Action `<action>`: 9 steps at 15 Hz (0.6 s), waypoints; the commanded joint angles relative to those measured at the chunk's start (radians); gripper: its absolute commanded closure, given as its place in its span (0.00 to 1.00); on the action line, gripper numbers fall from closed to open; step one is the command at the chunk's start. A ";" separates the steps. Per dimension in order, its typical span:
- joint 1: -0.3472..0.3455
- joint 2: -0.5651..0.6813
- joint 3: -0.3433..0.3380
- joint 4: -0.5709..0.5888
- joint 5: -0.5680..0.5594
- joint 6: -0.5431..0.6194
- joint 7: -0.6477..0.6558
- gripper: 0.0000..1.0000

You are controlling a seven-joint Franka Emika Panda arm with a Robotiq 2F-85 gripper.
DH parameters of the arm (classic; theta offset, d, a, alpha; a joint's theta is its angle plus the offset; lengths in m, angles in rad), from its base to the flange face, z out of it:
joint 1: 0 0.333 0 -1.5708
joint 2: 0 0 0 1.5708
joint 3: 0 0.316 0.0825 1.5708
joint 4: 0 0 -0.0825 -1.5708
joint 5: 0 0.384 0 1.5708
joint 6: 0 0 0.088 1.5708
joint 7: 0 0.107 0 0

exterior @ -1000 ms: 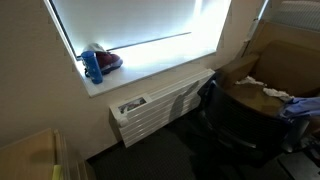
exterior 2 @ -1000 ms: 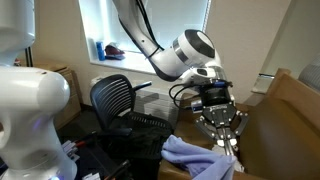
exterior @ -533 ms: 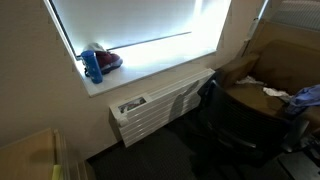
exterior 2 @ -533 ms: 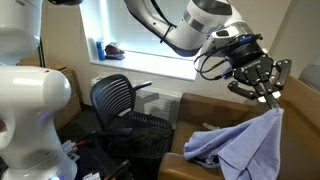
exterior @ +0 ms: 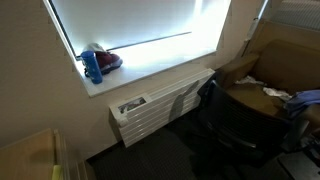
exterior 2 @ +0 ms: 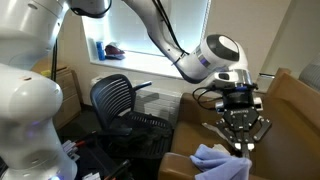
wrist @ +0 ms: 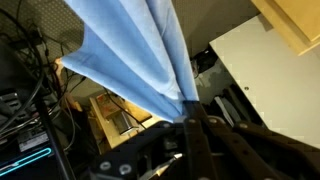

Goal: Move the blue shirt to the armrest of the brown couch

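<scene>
The blue shirt (exterior 2: 220, 161) hangs from my gripper at the near end of the brown couch (exterior 2: 296, 102), by its armrest (exterior 2: 178, 168). My gripper (exterior 2: 241, 148) is tilted well to the side and holds the shirt. In the wrist view the fingers (wrist: 189, 113) are shut on a fold of the blue shirt (wrist: 130, 50), which fans out away from them. In an exterior view only a small bit of the shirt (exterior: 305, 98) shows at the right edge, beside the brown couch (exterior: 290, 60).
A black office chair (exterior 2: 120, 100) stands beside the couch and also shows in an exterior view (exterior: 228, 118). A white radiator (exterior: 160, 105) sits under the window sill, which holds a blue bottle (exterior: 93, 65). A white robot body (exterior 2: 30, 100) fills the foreground.
The gripper rose up and right with the shirt hanging from it, then came back down. The shirt now hangs from the gripper by the couch, still pinched.
</scene>
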 commanded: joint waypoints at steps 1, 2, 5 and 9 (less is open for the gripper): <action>-0.222 -0.003 0.210 0.045 0.018 -0.099 -0.058 1.00; -0.269 0.001 0.259 0.043 0.019 -0.129 -0.064 1.00; -0.428 0.027 0.403 0.082 0.036 -0.220 -0.120 1.00; -0.605 0.110 0.548 0.160 0.062 -0.332 -0.223 1.00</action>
